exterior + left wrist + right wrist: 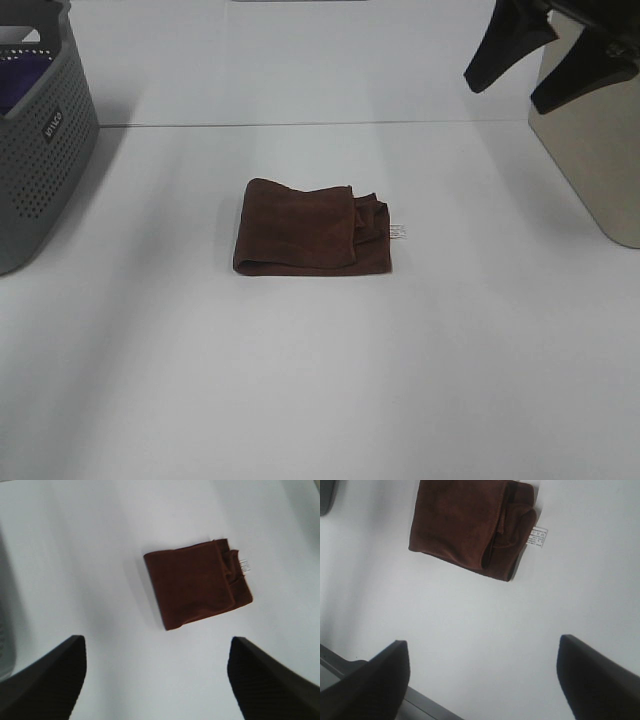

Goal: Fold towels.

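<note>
A dark brown towel (305,230) lies folded into a rough rectangle at the middle of the white table, with a bunched edge and a small white tag (398,231) on its right side. It also shows in the left wrist view (197,582) and in the right wrist view (465,525), where the tag (539,536) is plain. My right gripper (508,95) hangs high at the far right, open and empty, well away from the towel. My left gripper (156,640) is open and empty, above the table and apart from the towel; it is out of the high view.
A grey perforated basket (40,130) stands at the far left with a purple cloth (20,80) inside. A beige bin (595,150) stands at the far right under my right gripper. A seam (300,124) crosses the table behind the towel.
</note>
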Controlling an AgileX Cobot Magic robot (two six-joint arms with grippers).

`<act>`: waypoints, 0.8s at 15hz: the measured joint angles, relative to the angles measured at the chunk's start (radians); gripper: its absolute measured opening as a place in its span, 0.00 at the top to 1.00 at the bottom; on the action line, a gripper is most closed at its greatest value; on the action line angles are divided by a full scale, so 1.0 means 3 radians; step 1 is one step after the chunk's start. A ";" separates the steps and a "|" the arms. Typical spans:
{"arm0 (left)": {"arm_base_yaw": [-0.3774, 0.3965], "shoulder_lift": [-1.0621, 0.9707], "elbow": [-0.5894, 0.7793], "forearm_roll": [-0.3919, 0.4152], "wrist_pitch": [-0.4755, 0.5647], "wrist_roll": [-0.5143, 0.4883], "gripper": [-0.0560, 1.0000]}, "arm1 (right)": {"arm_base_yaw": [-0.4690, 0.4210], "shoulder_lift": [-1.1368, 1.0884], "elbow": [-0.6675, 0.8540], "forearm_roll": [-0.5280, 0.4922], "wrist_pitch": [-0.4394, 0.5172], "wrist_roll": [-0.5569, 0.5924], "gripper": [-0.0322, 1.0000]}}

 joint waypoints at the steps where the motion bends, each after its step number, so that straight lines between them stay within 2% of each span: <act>1: 0.0000 -0.0240 0.0280 0.0127 0.0003 -0.0063 0.24 | 0.0000 -0.0220 0.0163 -0.0040 0.0000 0.0000 0.23; 3: 0.0000 -0.0767 0.0910 0.0303 0.0007 -0.0190 0.24 | 0.0000 -0.0687 0.0553 -0.0080 0.0000 0.0020 0.23; 5: 0.0000 -0.1183 0.1380 0.0327 0.0010 -0.0267 0.24 | 0.0000 -0.1007 0.0860 -0.0090 0.0000 0.0053 0.23; 6: 0.0000 -0.1603 0.1877 0.0327 0.0010 -0.0300 0.24 | 0.0000 -0.1247 0.1113 -0.0107 0.0007 0.0053 0.23; 7: 0.0000 -0.1743 0.2007 0.0327 0.0010 -0.0310 0.24 | 0.0000 -0.1610 0.1513 -0.0203 -0.0013 0.0053 0.23; 9: 0.0000 -0.2313 0.2590 0.0337 0.0007 -0.0330 0.24 | 0.0000 -0.1960 0.1890 -0.0323 -0.0047 0.0080 0.23; 10: 0.0000 -0.2917 0.3070 0.0343 -0.0073 -0.0337 0.24 | 0.0000 -0.2497 0.2377 -0.0500 -0.0170 0.0237 0.23; 12: 0.0000 -0.3520 0.3410 0.0343 -0.0200 -0.0337 0.24 | 0.0000 -0.3077 0.2820 -0.0737 -0.0363 0.0353 0.23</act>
